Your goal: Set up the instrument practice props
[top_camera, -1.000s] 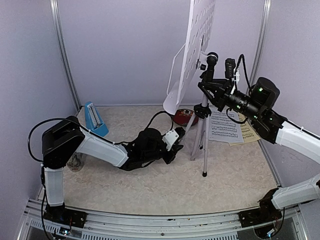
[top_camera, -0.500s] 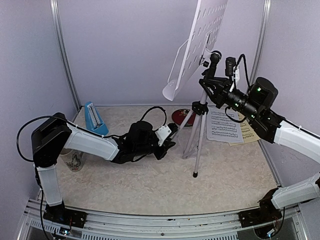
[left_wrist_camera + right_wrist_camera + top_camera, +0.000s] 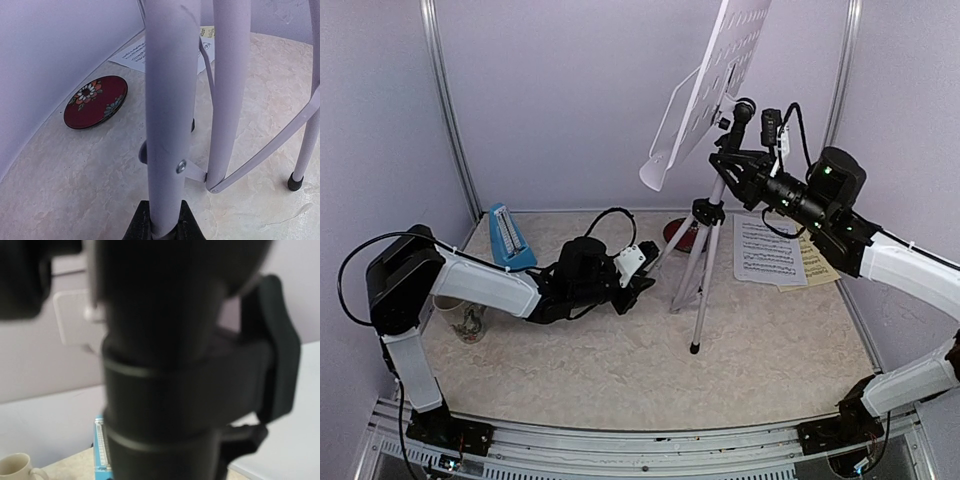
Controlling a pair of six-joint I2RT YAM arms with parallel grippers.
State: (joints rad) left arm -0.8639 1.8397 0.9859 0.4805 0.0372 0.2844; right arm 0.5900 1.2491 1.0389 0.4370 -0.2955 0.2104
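Left claw, low at centre-left of the overhead view, pinches a silver leg of the music stand. Right claw, upper centre, clamps the stand's black neck. The stand leans, and its feet seem not all down. White sheet and yellow sheet lie flat at right, and the metronome sits far left. The step looks like placing the stand. Next it needs levelling, every foot settled, then release.

The claw grips a tripod leg — red plate lies beyond, by the wall.
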